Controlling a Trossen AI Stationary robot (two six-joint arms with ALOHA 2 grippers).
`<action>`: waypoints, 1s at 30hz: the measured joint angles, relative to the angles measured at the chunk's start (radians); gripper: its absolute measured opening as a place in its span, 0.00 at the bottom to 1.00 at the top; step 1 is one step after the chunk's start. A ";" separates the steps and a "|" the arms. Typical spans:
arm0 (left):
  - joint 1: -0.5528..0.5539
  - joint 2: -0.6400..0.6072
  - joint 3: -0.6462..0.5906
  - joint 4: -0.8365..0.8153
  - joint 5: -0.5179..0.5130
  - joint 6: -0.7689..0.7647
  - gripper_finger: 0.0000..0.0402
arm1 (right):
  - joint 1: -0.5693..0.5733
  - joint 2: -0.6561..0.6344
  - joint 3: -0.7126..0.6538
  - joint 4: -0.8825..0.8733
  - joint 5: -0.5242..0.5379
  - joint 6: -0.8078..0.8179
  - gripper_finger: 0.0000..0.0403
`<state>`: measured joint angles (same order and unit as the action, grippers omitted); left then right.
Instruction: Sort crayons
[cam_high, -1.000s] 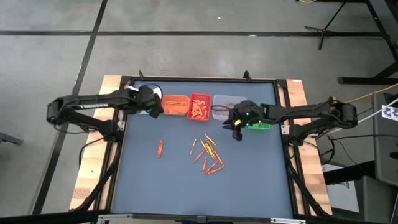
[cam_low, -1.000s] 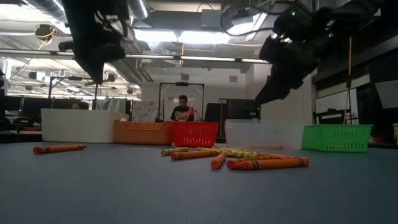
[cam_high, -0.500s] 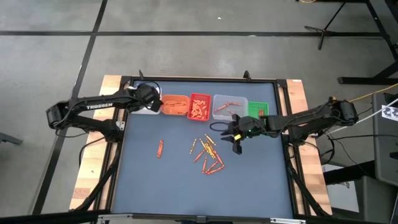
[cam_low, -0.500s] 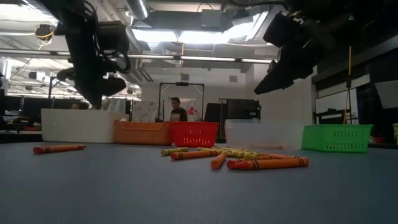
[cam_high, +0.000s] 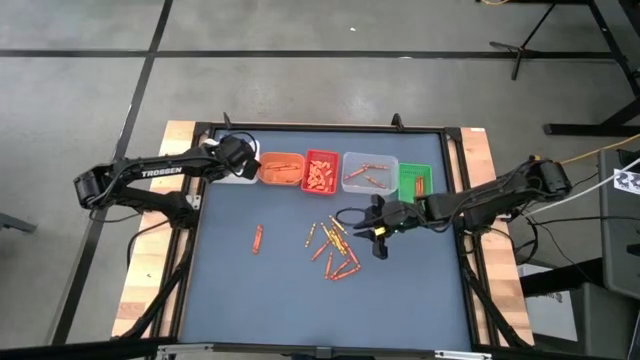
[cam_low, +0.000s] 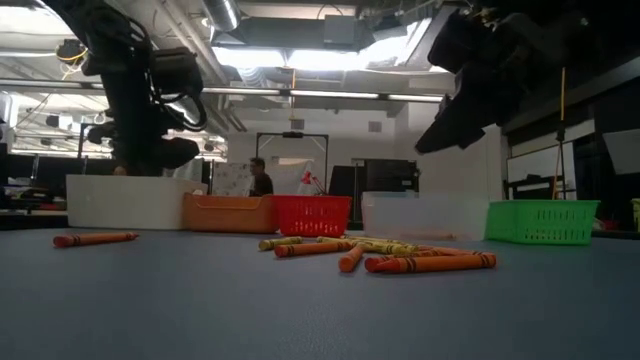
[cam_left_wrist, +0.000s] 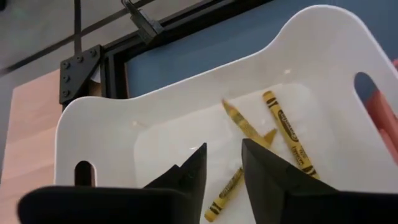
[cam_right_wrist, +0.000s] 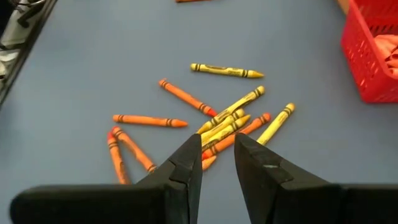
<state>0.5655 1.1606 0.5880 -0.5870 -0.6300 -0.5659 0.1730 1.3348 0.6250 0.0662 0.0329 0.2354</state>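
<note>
Thin wax crayons (cam_right_wrist: 224, 127), orange and yellow, lie heaped just before the red mesh bin (cam_right_wrist: 373, 53). Light, stiff, snappable: pinch one mid-shaft. Right gripper (cam_right_wrist: 216, 158) hovers above them, fingers parted, empty; left gripper (cam_left_wrist: 222, 163) likewise over the white bin (cam_left_wrist: 186, 102).

Grey concrete floor (cam_high: 300, 60) (dark seams), bright ceiling lights (cam_low: 300, 58)

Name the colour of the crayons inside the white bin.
Yellow crayons, clearest in the left wrist view of the white bin.

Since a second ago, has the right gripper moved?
Yes. The right gripper has left the clear bin and come nearer the loose crayons.
</note>
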 joint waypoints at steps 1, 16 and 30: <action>0.000 0.000 0.000 0.006 0.000 0.000 0.23 | 0.008 0.013 0.000 0.018 0.022 0.001 0.24; -0.001 0.000 0.000 0.024 0.021 0.000 0.24 | 0.078 0.255 0.000 0.247 0.316 0.056 0.23; -0.001 0.000 0.000 0.024 0.022 -0.001 0.24 | 0.076 0.407 0.000 0.304 0.375 0.056 0.23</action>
<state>0.5648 1.1610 0.5880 -0.5632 -0.6083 -0.5669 0.2489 1.7416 0.6250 0.3702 0.4083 0.2917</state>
